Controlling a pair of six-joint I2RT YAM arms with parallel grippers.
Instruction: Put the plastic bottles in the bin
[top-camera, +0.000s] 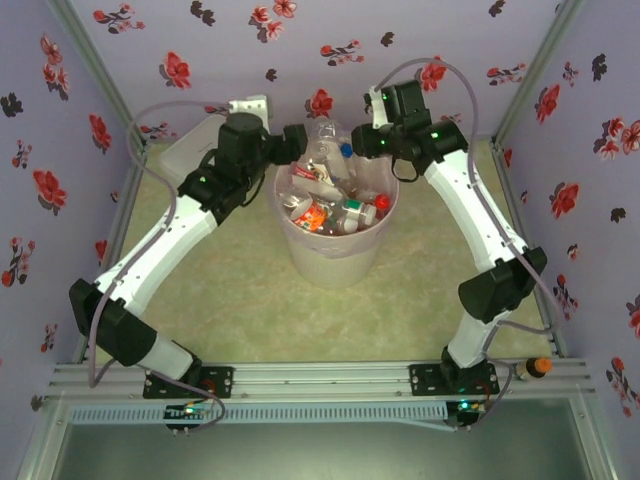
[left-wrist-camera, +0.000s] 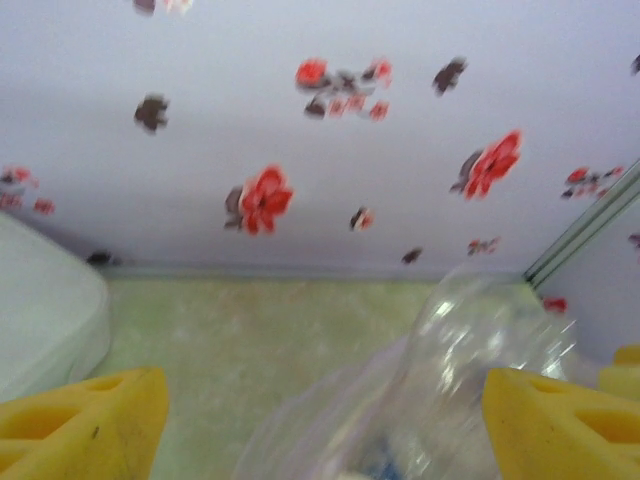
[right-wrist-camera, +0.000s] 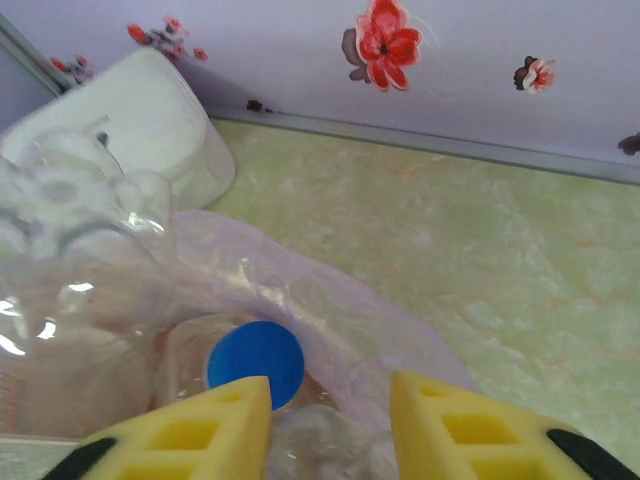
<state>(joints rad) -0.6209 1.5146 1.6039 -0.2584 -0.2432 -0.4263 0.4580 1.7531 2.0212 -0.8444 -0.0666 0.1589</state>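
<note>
Starting far left: white case (left-wrist-camera: 40, 320) flat on the worktop (left-wrist-camera: 280, 330), out of play. On to the left tool (left-wrist-camera: 320, 425), fingers (left-wrist-camera: 85, 425) spread wide, clamped on nothing, hanging over the far-left rim of the bin (top-camera: 335, 262). Just inside the finger on the right of its wrist view, a clear bottle (left-wrist-camera: 480, 335), crumpled, standing tall out of the heap, long axis roughly upright, maybe leaning a touch. So: off-centre for that tool, over to its right.

Centre stage, the bin itself, lilac bag (right-wrist-camera: 330, 290) at the rim, piled high with plastic bottles (top-camera: 335, 208), red and blue caps on show.

Across to the right tool (right-wrist-camera: 330, 425), fingers a narrow gap apart, nothing seen between them, poised over the far-right rim. Just beyond the finger on the left of its wrist view, a blue cap (right-wrist-camera: 255, 362) facing up. Further left, seemingly that same tall clear bottle. Flanked by both tools, then, and about equally near each. Likely call: a nudge down from either side to settle it inside.
</note>
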